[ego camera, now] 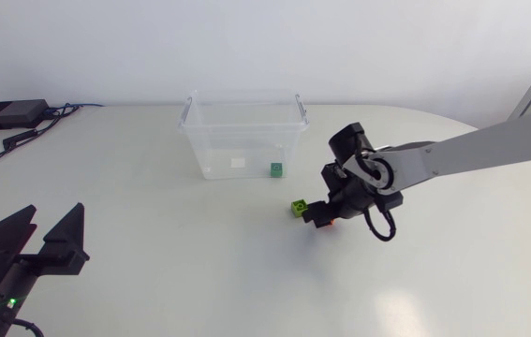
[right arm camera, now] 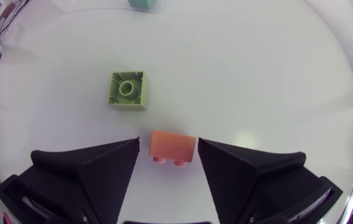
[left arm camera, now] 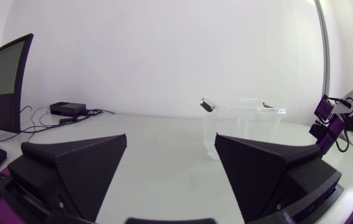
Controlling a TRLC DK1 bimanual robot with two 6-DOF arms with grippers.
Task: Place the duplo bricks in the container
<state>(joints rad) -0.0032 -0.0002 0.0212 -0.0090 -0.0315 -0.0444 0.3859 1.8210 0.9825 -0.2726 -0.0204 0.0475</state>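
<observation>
Our right arm (ego camera: pixel 471 150) slants down over the tabletop (ego camera: pixel 153 234), right pincer (right arm camera: pixel 169 144) open astride the orange brick (right arm camera: pixel 172 148) (long axis finger to finger, studs toward the palm); left pincer (left arm camera: pixel 171 137) gapes wide.

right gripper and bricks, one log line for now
right gripper: open, straddling orange brick | lime brick: on table | green brick: in container | left gripper: open

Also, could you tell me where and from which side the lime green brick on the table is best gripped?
Come straight down from above and close on two opposite outer walls of the lime green brick. It lies hollow side up with its round tube showing, so the flat, parallel side walls are probably the surest hold.
</observation>
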